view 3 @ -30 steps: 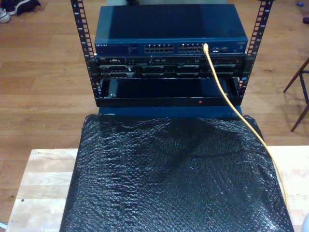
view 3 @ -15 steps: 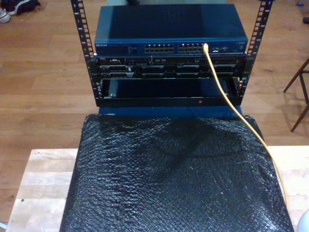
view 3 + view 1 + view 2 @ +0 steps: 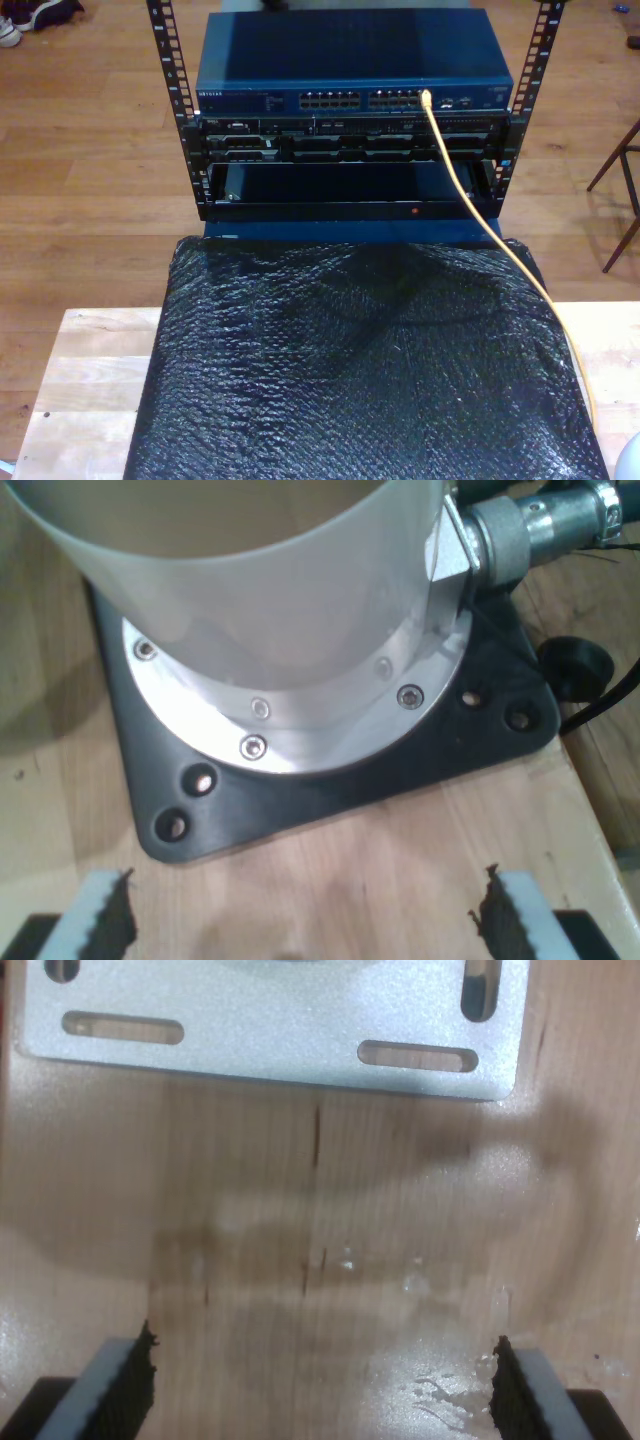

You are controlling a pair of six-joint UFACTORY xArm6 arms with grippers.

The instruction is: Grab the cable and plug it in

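Spread wide, the jaws of my first gripper show two pale, saw-toothed pads with bare light wood between them; my second gripper stands just the same, jaws parted over a pale wooden tabletop marked with faint glossy smears. Neither one pinches anything.

In the exterior view, a black bubble-textured sheet covers most of the light plank table, crinkled and shiny. Beyond it stands a black perforated rack frame carrying a flat blue network switch with rows of ports along its front, and darker units below it.

The cable, thin and orange-yellow, has its end at a port toward the exterior view's right of the switch face, then hangs down past the rack and trails along the sheet's edge at the exterior view's right.

Ahead of my first gripper sits a smooth white cylindrical arm base on a silvery bolted ring, over a black rounded mounting plate. Ahead of my second gripper lies a matte grey slotted metal plate.
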